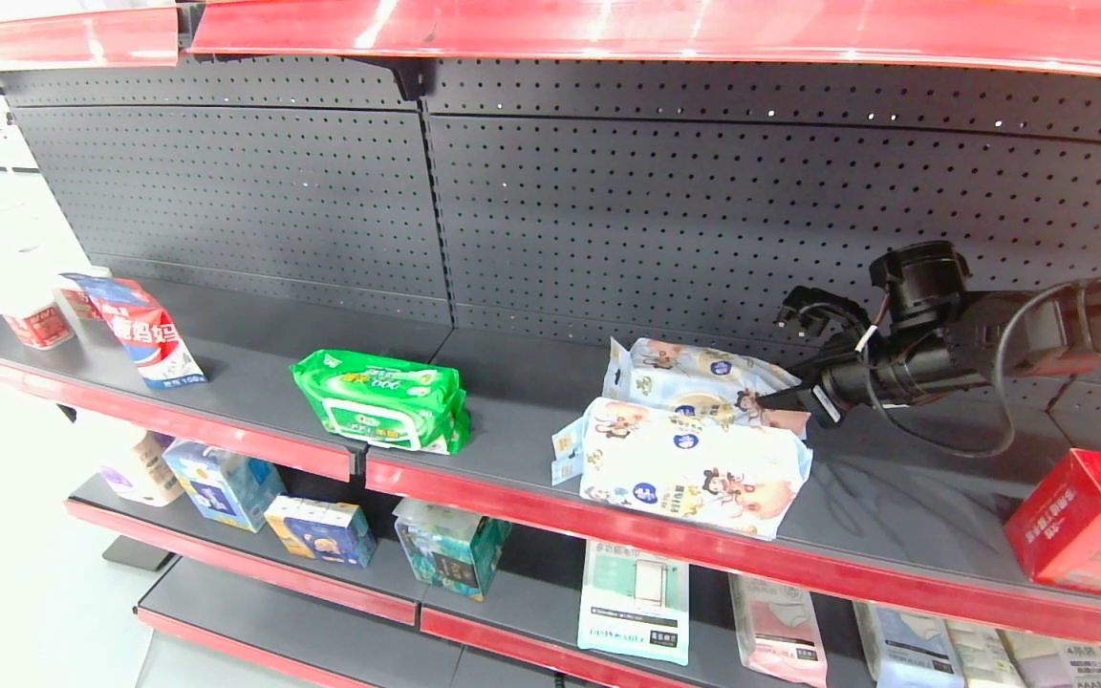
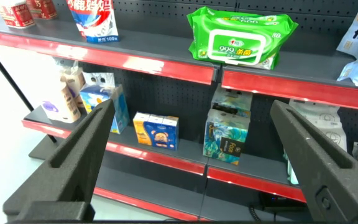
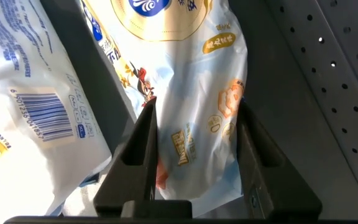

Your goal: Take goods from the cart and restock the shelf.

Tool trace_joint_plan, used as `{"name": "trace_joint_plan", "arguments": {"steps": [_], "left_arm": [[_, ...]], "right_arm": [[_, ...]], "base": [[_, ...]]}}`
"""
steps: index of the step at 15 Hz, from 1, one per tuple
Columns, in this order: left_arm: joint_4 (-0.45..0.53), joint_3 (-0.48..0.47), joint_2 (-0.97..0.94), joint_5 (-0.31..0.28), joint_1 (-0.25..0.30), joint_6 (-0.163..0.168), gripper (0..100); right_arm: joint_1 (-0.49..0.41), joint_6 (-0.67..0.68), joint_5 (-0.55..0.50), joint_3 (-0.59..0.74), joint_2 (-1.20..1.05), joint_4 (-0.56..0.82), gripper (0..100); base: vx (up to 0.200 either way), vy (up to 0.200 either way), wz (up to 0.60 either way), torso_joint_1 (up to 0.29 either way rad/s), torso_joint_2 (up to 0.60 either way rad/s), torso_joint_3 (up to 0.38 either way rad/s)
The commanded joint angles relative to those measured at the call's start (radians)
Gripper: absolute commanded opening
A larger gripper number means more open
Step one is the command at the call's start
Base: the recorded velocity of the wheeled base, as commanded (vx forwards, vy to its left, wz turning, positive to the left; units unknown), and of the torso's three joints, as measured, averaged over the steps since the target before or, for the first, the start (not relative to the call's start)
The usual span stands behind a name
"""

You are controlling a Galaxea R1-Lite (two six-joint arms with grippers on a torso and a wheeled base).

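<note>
The red box (image 1: 1090, 521) at the head view's four o'clock is cut by the edge. The rear wipes pack (image 1: 694, 377) is partly hidden by the front wipes pack (image 1: 694, 468) at its six o'clock. Lower-shelf pouches (image 1: 780, 626) at five o'clock run off the frame

On the shelf (image 1: 895, 502), a carton (image 1: 151, 334) stands far left, a wipes pack (image 1: 380, 399) right of it, then a front pack (image 1: 694, 470) with a rear pack (image 1: 689, 375) just behind; a box (image 1: 1090, 524) sits far right.
</note>
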Motion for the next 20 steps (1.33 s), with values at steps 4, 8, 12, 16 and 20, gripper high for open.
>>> {"name": "trace_joint_plan", "arguments": {"steps": [4,8,12,16,20], "left_arm": [[0.000,0.000,0.001,0.000,0.000,0.000,100],[0.000,0.000,0.001,0.000,0.000,0.000,100],[0.000,0.000,0.001,0.000,0.000,0.000,100],[0.000,0.000,0.001,0.000,0.000,0.000,100],[0.000,0.000,0.001,0.000,0.000,0.000,100]], "right_arm": [[0.017,0.011,-0.016,-0.020,0.008,-0.003,0],[0.015,0.014,-0.026,-0.019,0.008,-0.003,0],[0.001,0.013,-0.026,-0.013,0.007,-0.001,0],[0.003,0.010,-0.026,-0.008,0.007,-0.003,100],[0.000,0.011,-0.026,-0.010,-0.001,-0.004,100]], "base": [[0.000,0.000,0.00,0.000,0.00,0.000],[0.000,0.000,0.00,0.000,0.00,0.000],[0.000,0.000,0.00,0.000,0.00,0.000],[0.000,0.000,0.00,0.000,0.00,0.000],[0.000,0.000,0.00,0.000,0.00,0.000]]}}
